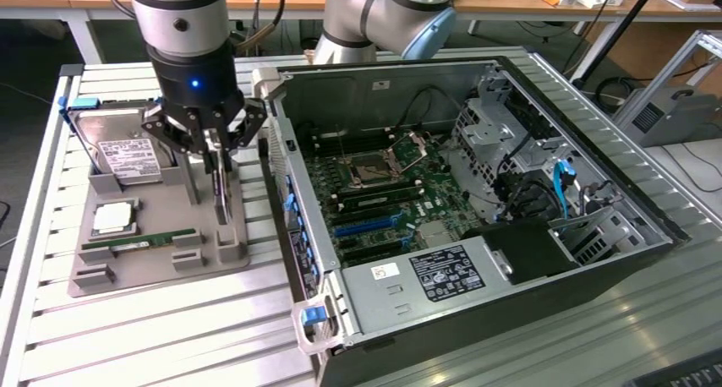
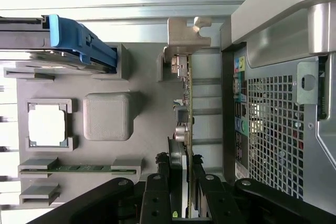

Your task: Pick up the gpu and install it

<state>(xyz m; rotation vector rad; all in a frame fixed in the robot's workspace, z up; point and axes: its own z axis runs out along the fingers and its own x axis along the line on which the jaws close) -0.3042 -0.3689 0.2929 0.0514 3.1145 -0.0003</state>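
Note:
The gpu (image 1: 222,203) hangs on edge above the grey holder tray (image 1: 158,273), at the exterior view's left of the open computer case (image 1: 474,193). In the wrist view the gpu (image 2: 187,103) appears edge-on as a thin green board, its silver bracket (image 2: 181,35) clear of the tray's notch. My gripper (image 1: 215,155) reaches straight down over the card. Its two black fingers (image 2: 176,182) press against both faces of the board at the end away from the bracket, with no gap showing. The gripper (image 2: 187,182) is shut on the gpu, which is lifted out of the holder.
The tray holds a hard drive with a white label (image 1: 124,155), a CPU (image 1: 113,218) and a RAM stick (image 1: 141,242). The case wall (image 1: 282,193) rises right beside the tray. Inside the case, the motherboard (image 1: 373,193) has blue slots (image 1: 367,226).

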